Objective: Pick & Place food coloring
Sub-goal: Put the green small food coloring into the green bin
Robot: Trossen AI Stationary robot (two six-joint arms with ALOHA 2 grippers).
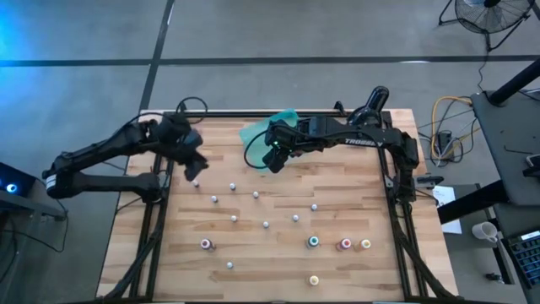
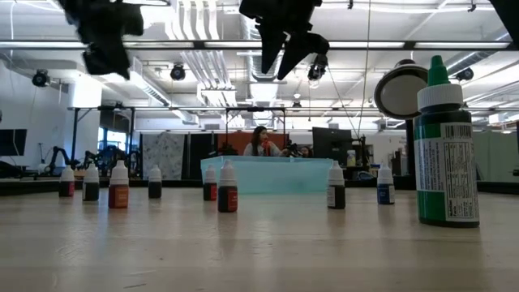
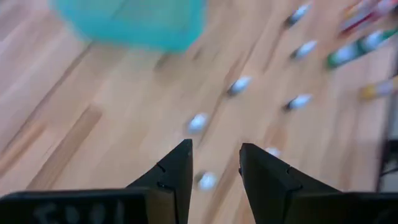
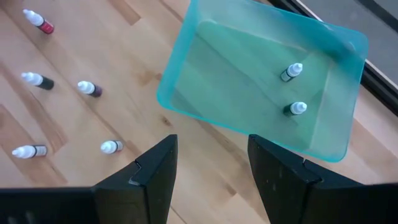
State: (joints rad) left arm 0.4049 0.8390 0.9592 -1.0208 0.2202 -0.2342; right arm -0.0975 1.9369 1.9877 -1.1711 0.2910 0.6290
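A: Where does the food coloring (image 1: 265, 224) stand at this point?

B: Mostly loose on the bench (image 1: 278, 279), upright bottles spread across its middle and toward the near edge. Two bottles (image 4: 291, 72) already stand inside the teal tray (image 4: 186, 106), which sits by the far edge.

A: And the right pincer (image 4: 208, 171)?

B: It hangs just beside the tray's near rim, fingers spread, nothing between them. That looks to me like the posture of an arm with nothing to carry, free to go for another bottle.

A: The left pincer (image 3: 214, 171)?

B: Up over the far-left part of the bench, fingers apart with an empty gap. A white-capped bottle (image 3: 205, 181) lies right below that gap, so I judge it is lining up on that one.

A: What does each camera add?

B: Only the right wrist view looks into the tray and counts its two bottles; from overhead the arm covers it. The low view shows the bottles standing upright and a big green bottle (image 2: 443, 146) close to the lens. The overhead view alone gives the whole spread.
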